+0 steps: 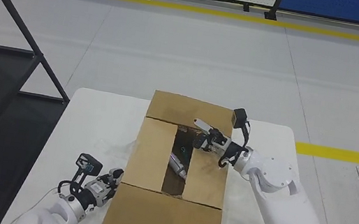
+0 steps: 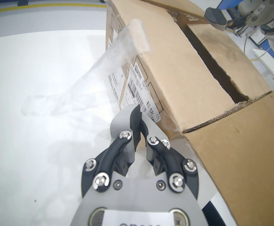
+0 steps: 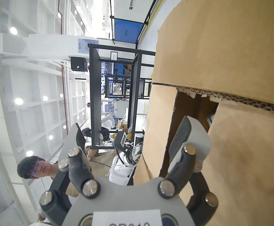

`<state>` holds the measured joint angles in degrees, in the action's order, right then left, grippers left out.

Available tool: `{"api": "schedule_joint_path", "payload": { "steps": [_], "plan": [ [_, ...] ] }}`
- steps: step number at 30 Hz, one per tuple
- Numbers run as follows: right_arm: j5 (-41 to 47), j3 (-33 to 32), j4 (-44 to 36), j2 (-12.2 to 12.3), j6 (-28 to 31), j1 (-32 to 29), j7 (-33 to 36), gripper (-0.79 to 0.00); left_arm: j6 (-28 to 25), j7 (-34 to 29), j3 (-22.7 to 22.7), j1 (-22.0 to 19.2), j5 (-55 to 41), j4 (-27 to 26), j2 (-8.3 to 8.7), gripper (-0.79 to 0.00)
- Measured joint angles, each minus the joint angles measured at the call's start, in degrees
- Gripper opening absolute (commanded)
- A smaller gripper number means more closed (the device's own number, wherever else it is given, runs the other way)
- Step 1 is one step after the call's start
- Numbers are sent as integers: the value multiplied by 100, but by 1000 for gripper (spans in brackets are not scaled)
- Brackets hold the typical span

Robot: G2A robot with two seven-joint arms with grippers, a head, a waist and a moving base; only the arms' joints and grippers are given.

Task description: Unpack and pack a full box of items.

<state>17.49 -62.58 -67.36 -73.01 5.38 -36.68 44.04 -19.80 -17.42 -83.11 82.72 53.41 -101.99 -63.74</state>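
Nearest the robot, the left gripper (image 2: 138,112) sits low over the white worktop (image 1: 92,126), just beside the near left corner of the cardboard box (image 1: 158,155). Its two fingers are pressed together, their tips close against the box's side wall, next to a white shipping label (image 2: 137,85). A loose strip of clear tape (image 2: 119,57) runs from the upper edge of that wall down past the fingers and onto the worktop. I cannot tell whether the fingers pinch it.

The box stands in the middle of the worktop. Its two long top flaps are folded inward but do not meet, leaving a dark gap (image 1: 179,156) along the centre. Through the gap a grey, elongated item (image 1: 177,164) lies inside the box; what it is cannot be made out. The near end flap hangs outward towards the robot.

Farther on, the right gripper (image 1: 201,134) hovers above the far part of the gap. Its fingers are spread wide with nothing between them, and one ribbed finger pad (image 3: 179,137) lies over the opening at the edge of a flap. Beyond it the far end flap (image 1: 190,110) stands open.
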Motion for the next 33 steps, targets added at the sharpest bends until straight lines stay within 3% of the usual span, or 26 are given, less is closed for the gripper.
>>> {"api": "schedule_joint_path", "payload": {
  "steps": [4, 6, 7, 8, 16, 22, 33],
  "plan": [
    [104, -114, -158, 22, 216, -157, -1, 0, -175, 40, 5, 56, 103, -4, 13, -785],
    [97, -163, -250, 40, 276, -223, 71, 0, -154, 72, -34, 77, 56, 11, 15, -508],
    [38, -164, -306, 50, 268, -231, 165, 0, -105, 96, -79, 83, 9, 23, 15, -77],
    [-38, -148, -342, 57, 234, -221, 236, 0, -57, 118, -125, 86, -42, 31, 15, 0],
    [-883, 476, -246, -27, -520, 278, 603, 0, 336, 351, -875, 273, -913, -65, 33, 0],
    [-1027, 935, 192, -170, -665, 695, 795, 0, 366, 499, -1306, 561, -1233, -181, 48, 0],
    [-594, 1394, 1104, -456, -455, 1157, 989, 0, 324, 500, -1385, 640, -1266, -218, 52, 0]
  ]
}}
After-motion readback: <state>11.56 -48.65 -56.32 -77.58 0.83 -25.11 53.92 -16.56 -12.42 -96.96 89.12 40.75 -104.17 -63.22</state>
